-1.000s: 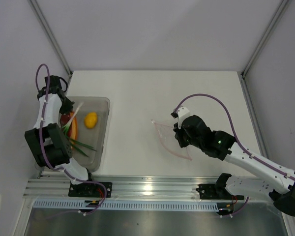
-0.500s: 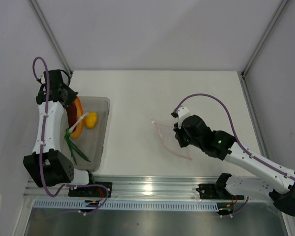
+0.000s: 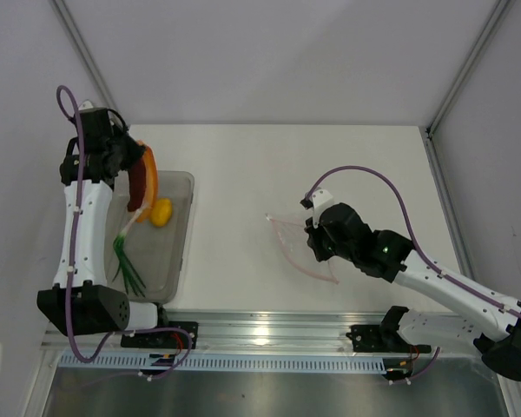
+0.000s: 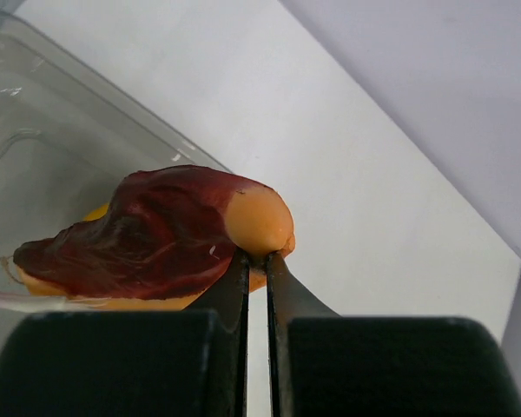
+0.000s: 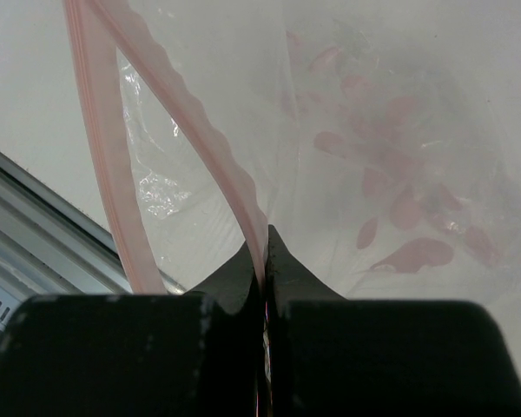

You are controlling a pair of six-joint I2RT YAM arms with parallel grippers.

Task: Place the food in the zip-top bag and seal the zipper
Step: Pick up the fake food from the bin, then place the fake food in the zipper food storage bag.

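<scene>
My left gripper [image 4: 258,255] is shut on the end of the elongated dark red-orange food piece [image 4: 156,234], which hangs lifted over the far edge of the bin [image 3: 181,187]. Green stems [image 3: 127,265] lie in the bin. A round yellow fruit [image 3: 161,212] lies in the bin. The clear zip-top bag [image 3: 297,248] lies mid-table with its mouth gaping leftward. My right gripper [image 5: 267,233] is shut on the upper pinkish zipper strip [image 5: 195,139] and holds it up; the lower strip [image 5: 100,156] lies apart from it.
The translucent grey bin [image 4: 43,122] stands at the table's left edge beside the left arm. An aluminium rail [image 3: 260,328] runs along the near edge. Grey walls close in both sides and the back.
My left gripper has risen out of the bin toward the far side, carrying the red-orange piece. The right gripper and the bag have stayed put.
</scene>
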